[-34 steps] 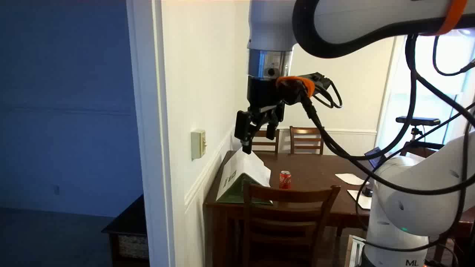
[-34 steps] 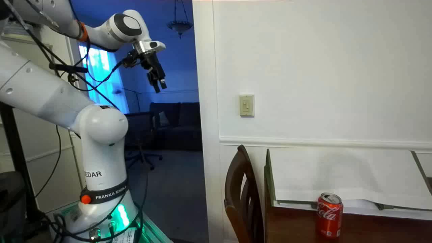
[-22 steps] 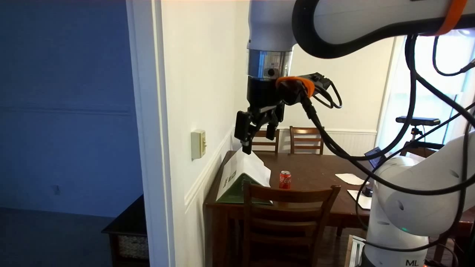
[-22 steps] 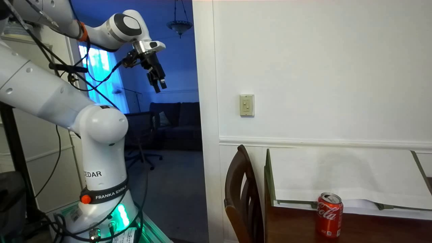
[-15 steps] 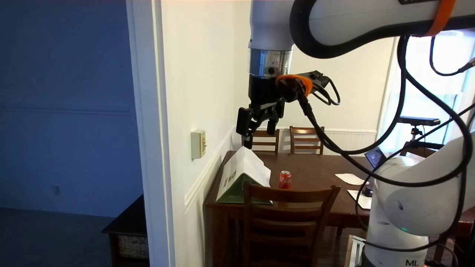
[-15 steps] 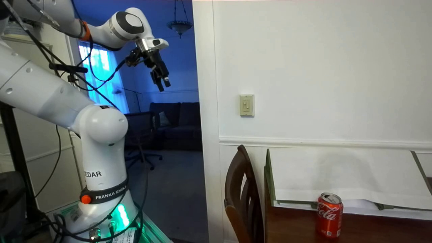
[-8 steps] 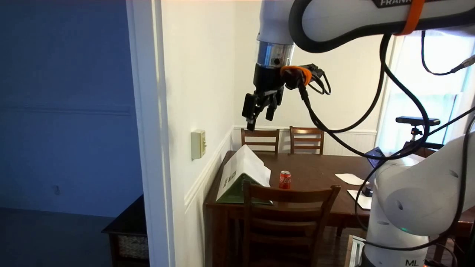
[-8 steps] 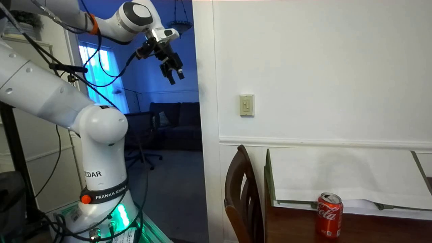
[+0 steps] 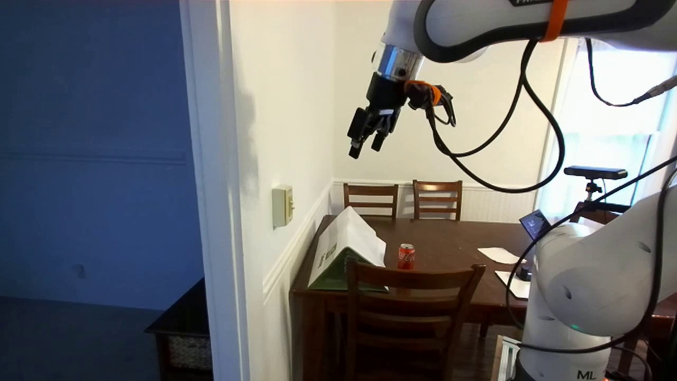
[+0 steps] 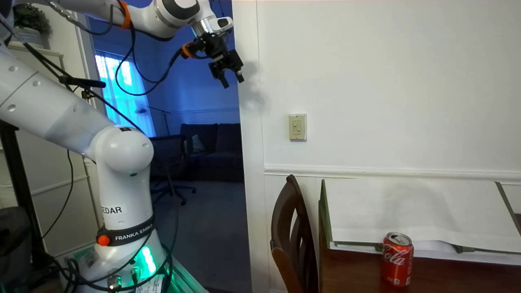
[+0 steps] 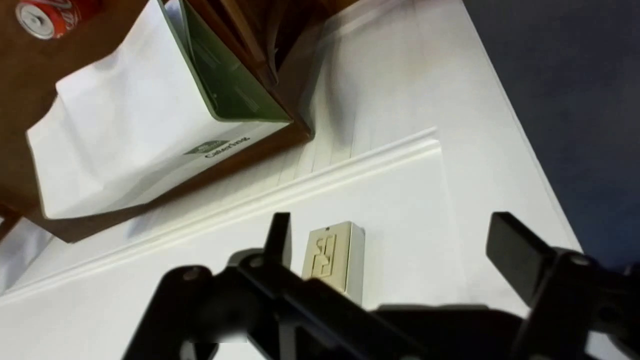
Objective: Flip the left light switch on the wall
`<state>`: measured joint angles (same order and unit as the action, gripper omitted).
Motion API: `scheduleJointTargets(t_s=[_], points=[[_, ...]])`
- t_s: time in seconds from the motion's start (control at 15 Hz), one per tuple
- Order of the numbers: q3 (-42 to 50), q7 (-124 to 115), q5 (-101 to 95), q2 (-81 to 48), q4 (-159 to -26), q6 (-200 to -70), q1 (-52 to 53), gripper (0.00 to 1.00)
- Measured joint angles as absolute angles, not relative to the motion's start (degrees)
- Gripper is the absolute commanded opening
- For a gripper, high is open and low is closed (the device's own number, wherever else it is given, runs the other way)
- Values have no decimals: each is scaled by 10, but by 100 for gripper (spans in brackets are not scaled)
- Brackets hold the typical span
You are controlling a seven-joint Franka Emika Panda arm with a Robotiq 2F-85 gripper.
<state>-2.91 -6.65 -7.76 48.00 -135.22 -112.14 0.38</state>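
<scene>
The hand (image 9: 365,148) hangs higher than the cream switch plate (image 10: 298,127), apart from it, fingers (image 11: 517,255) spread wide with nothing held. The left light switch (image 10: 294,126) sits in that plate on the white wall (image 10: 386,81); too small to tell which way it points.

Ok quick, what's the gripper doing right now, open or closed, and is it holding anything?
Gripper: open, fingers wide apart, holding nothing.
</scene>
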Motion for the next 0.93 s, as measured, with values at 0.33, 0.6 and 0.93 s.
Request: scheduleJointTargets(t_s=[0.33, 0.6, 0.93], points=[[38, 25, -72, 434, -1341, -1177, 5, 100], [79, 130, -67, 377, -1314, -1169, 12, 100], [115, 185, -14, 335, -1284, -1162, 34, 100]])
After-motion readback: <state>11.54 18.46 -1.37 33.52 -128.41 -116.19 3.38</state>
